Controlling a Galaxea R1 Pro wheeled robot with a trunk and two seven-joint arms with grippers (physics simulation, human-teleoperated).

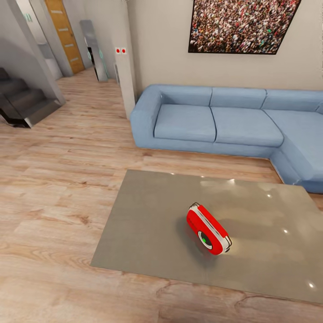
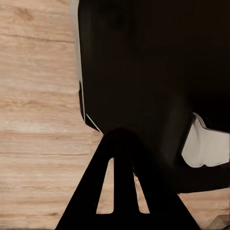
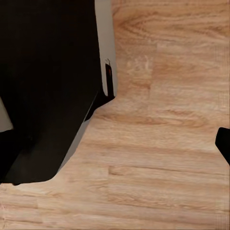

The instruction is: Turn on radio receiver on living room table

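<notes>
**Ana:** Left wrist view first. What are the fingers doing?

**Ben:** The left gripper (image 2: 122,184) shows as a dark, slotted wedge whose fingers (image 2: 125,158) meet at one tip, so it looks clenched on nothing. Behind it is the robot's black body (image 2: 148,62) with a white panel (image 2: 203,146), over the wood floor (image 2: 38,120).

**Ana:** And the right wrist view?

**Ben:** Only a dark sliver of the right gripper (image 3: 224,143) shows at the frame edge, so I cannot tell whether it is released or clenched. A black slab of the robot (image 3: 45,81) stands over the same plank floor.

**Ana:** Where is the radio receiver?

**Ben:** In the head view, the radio receiver (image 1: 208,229) sits on the table (image 1: 143,224), roughly mid-top and nearer the table's front edge than its sofa side. It is red with a white band, its round dark dial turned toward the table's front edge.

**Ana:** Around the table?

**Ben:** A blue sofa (image 1: 224,121) lies beyond the table's far edge, with the framed crowd picture (image 1: 240,24) on the wall above it. Dark stairs (image 1: 22,101) are well off to the table's far left.
</notes>
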